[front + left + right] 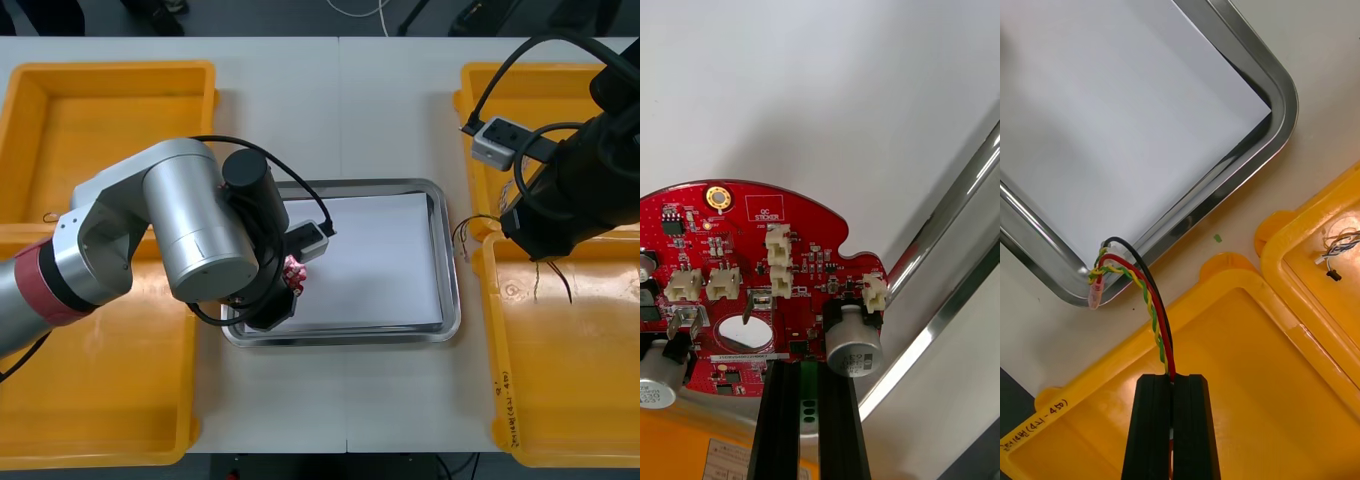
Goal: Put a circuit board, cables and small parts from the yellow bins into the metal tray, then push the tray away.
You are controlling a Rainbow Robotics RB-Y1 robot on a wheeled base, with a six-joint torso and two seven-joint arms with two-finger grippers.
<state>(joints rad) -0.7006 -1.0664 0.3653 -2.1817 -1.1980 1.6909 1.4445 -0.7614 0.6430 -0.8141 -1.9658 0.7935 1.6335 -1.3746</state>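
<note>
On the left side of the table (380,90) we are seeing two yellow bins, one far (110,70) and one near (100,455). The left arm is reaching from there over the left end of the metal tray (450,260). In the left wrist view we are watching the left gripper (809,371) pinching the edge of the round red board (752,255) between its two black fingers. The board (296,272) is sitting over the tray's white inside, close to the shiny rim (955,225), and we cannot tell if it is touching the bottom. The tray is lying in the middle of the table, between the bins. On the right we are finding two more yellow bins, far (490,75) and near (500,380), with the right arm hanging above them. The right gripper (1171,379) is squeezing its fingers on a red, yellow and black cable (1154,307). It is hovering over the near right bin (1225,274), and the cable's loose end is pointing toward the tray's corner (1281,97). A small bunch of thin wires (1341,244) is lying in the other right bin (1300,232).
</note>
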